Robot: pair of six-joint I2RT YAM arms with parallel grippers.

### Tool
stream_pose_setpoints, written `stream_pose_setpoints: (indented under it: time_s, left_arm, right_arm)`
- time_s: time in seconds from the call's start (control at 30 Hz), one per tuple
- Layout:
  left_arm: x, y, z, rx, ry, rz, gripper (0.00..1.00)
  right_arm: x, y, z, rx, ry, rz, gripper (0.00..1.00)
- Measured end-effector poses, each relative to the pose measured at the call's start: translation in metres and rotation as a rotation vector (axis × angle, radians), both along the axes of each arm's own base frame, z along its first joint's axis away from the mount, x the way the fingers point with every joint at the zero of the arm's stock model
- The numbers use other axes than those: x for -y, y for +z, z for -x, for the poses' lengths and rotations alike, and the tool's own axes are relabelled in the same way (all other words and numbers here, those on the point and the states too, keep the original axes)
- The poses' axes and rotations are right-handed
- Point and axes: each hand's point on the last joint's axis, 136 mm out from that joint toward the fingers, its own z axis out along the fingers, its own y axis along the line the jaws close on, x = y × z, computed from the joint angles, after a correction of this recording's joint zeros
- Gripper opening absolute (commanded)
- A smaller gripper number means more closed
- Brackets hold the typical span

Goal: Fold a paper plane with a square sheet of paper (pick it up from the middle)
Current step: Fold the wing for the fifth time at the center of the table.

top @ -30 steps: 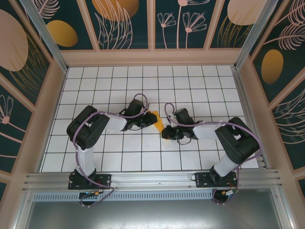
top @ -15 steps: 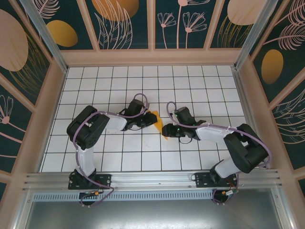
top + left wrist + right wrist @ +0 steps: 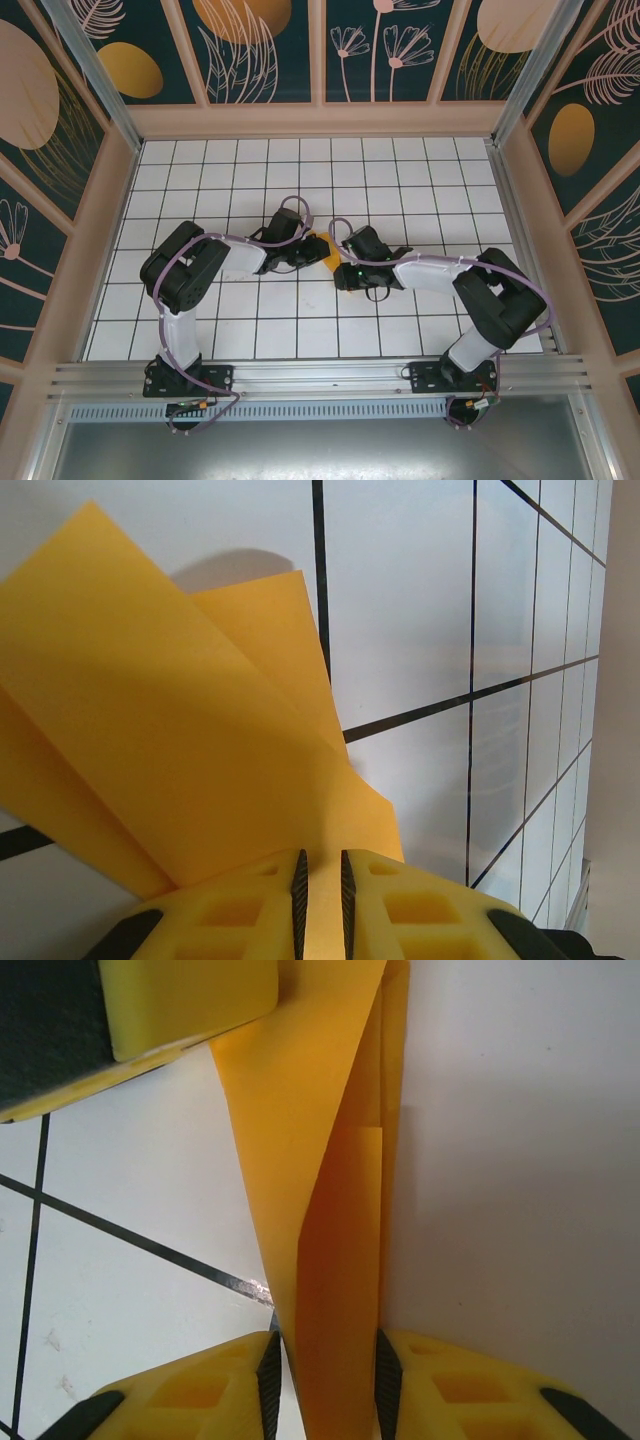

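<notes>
The square sheet of paper (image 3: 326, 253) is orange-yellow and folded into several layers, resting on the middle of the table between the two grippers. My left gripper (image 3: 310, 256) is part open over one end of it. In the left wrist view the paper (image 3: 180, 710) fans away from the left gripper (image 3: 320, 858). My right gripper (image 3: 340, 268) meets it from the right. In the right wrist view a narrow folded strip of paper (image 3: 300, 1090) fills the gap of the right gripper (image 3: 327, 1340), touching both pads. A left finger (image 3: 170, 1000) shows at the top left.
The white gridded table (image 3: 400, 180) is boxed in by wooden-framed patterned walls (image 3: 270, 60) at the back and both sides. An aluminium rail (image 3: 320, 375) with the arm bases runs along the near edge.
My right gripper opened, moved left and slightly up toward the left gripper, and is still part open around the folded paper. Less paper shows between the grippers. The left arm has not moved.
</notes>
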Motion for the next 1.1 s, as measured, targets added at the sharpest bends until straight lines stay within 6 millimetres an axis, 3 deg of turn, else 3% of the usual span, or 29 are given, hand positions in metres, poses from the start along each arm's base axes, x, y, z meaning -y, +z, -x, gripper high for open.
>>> stream_pose_setpoints:
  time_s: [0.37, 0.63, 0.8, 0.93, 1.1]
  left_arm:
    - [0.000, 0.000, 0.000, 0.000, 0.000, 0.000, 0.21]
    - [0.000, 0.000, 0.000, -0.002, 0.000, -0.002, 0.21]
    - [0.000, 0.000, 0.000, -0.002, 0.000, -0.002, 0.20]
    - [0.000, 0.000, 0.000, -0.003, 0.000, -0.002, 0.20]
    - [0.000, 0.000, 0.000, -0.001, -0.002, -0.003, 0.20]
  right_arm:
    - [0.004, -0.003, -0.001, 0.014, -0.002, 0.019, 0.16]
    - [0.003, -0.004, -0.002, 0.029, -0.011, -0.009, 0.14]
    - [0.004, -0.004, -0.001, 0.031, -0.040, -0.059, 0.15]
    - [0.006, -0.001, 0.000, 0.025, -0.065, -0.109, 0.28]
    - [0.027, 0.010, 0.006, -0.012, -0.119, -0.157, 0.32]
